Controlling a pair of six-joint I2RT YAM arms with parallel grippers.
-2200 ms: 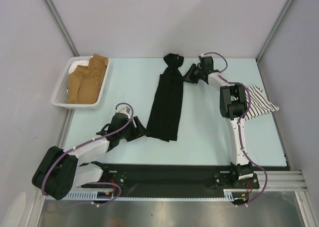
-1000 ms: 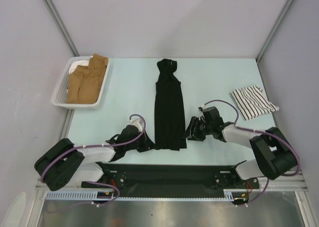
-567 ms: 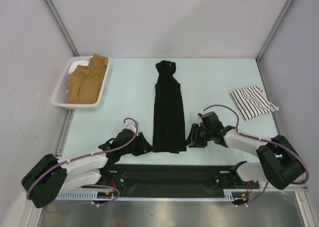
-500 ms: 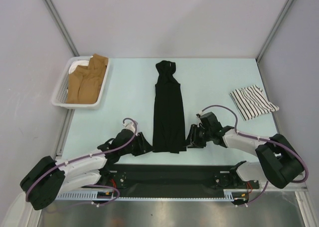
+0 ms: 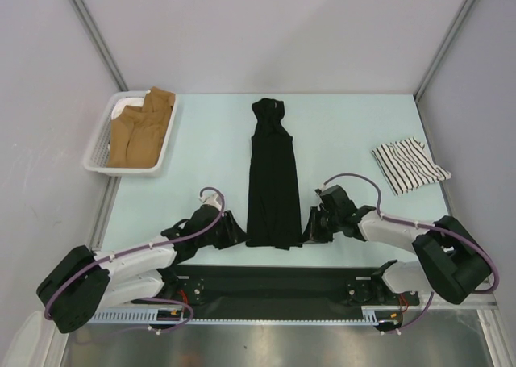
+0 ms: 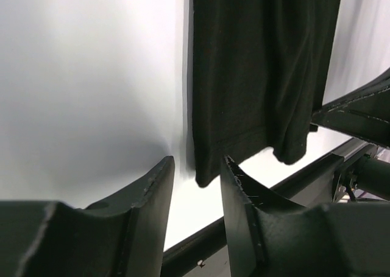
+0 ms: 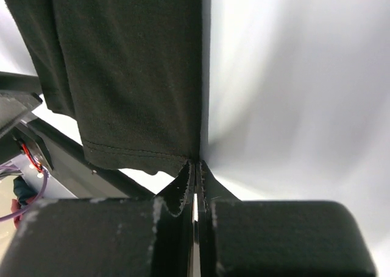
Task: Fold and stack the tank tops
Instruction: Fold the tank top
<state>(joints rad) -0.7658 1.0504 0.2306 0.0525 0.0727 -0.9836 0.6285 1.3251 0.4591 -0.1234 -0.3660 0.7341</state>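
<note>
The plain black tank top lies as a long narrow strip down the middle of the table, neck at the far end. My left gripper is open at the near left hem corner; in the left wrist view that corner of the black top sits between the spread fingers. My right gripper is at the near right hem corner, and in the right wrist view its jaws are pressed together on the corner of the cloth. The striped tank top lies folded at the right.
A white basket holding brown clothes stands at the far left. The black base rail runs along the table's near edge, just below the hem. Metal frame posts stand at the back corners.
The right arm has come from the neck end to the near right hem corner. The black top now lies straight. The left gripper has slid right to the left hem corner.
</note>
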